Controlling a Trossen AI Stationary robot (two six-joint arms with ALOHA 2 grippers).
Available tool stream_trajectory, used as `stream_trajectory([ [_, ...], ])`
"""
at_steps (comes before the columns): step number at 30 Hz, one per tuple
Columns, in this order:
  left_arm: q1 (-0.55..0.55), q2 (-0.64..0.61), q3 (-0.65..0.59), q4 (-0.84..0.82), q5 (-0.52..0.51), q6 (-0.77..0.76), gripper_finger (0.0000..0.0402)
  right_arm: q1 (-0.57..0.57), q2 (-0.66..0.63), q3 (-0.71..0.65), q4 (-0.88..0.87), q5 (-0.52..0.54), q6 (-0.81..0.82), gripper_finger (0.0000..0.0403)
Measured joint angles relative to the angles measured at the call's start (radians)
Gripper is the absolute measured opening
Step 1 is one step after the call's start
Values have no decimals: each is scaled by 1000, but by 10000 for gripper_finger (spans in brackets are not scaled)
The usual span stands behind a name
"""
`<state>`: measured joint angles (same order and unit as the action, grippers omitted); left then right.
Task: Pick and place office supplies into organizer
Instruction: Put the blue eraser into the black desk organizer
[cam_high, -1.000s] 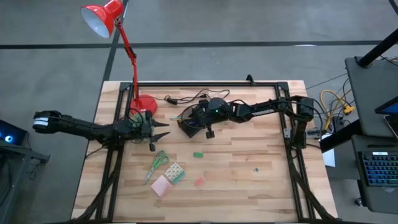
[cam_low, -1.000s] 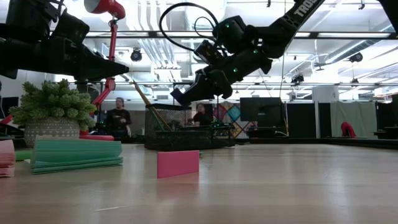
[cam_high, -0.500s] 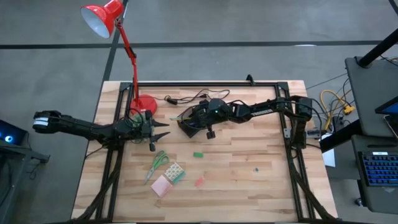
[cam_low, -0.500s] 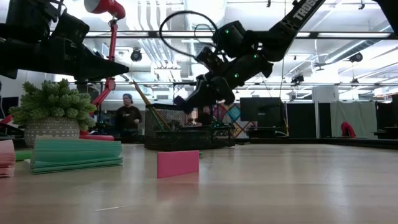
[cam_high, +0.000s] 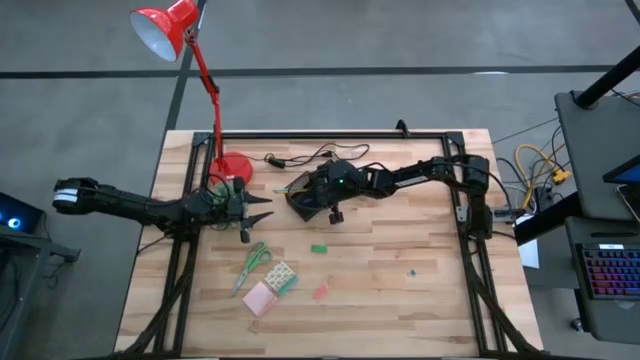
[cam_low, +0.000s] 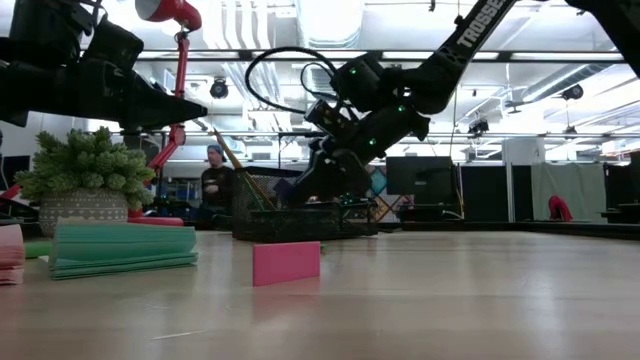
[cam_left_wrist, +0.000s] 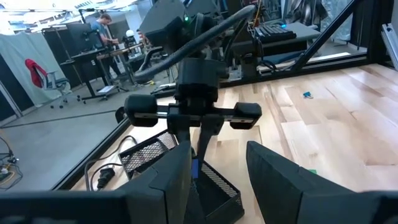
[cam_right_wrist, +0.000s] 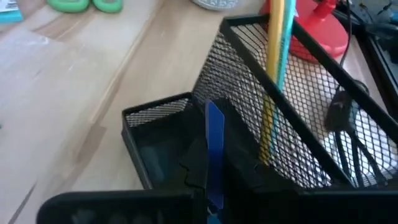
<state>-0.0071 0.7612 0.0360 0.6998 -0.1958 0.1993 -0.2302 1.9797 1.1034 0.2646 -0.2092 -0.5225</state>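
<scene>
Right wrist view says it best: right gripper (cam_right_wrist: 211, 186) pinches a thin blue piece (cam_right_wrist: 214, 146) right over the organizer (cam_right_wrist: 161, 134), at frame centre. I'd guess just lower it straight into the low front compartment and let go, keeping off the mesh wall and the yellow pencil (cam_right_wrist: 273, 68) behind. Plenty of bare table (cam_high: 400, 290) at lower right for backing out. Left gripper (cam_high: 258, 214) waits mid-left, fingers spread, holding nothing.

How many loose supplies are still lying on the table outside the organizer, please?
6 visible: scissors, patterned block, pink pad, green piece, red piece, tiny blue piece. Others may hide under the arms.
</scene>
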Motion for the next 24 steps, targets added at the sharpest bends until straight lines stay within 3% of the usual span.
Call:
stream_trajectory([
  [6, 0, 3, 0, 0, 0, 0, 142, -1, 0, 0, -38, 0, -2, 22],
  [24, 0, 3, 0, 0, 0, 0, 142, -4, 0, 0, -46, 5, 17, 84],
])
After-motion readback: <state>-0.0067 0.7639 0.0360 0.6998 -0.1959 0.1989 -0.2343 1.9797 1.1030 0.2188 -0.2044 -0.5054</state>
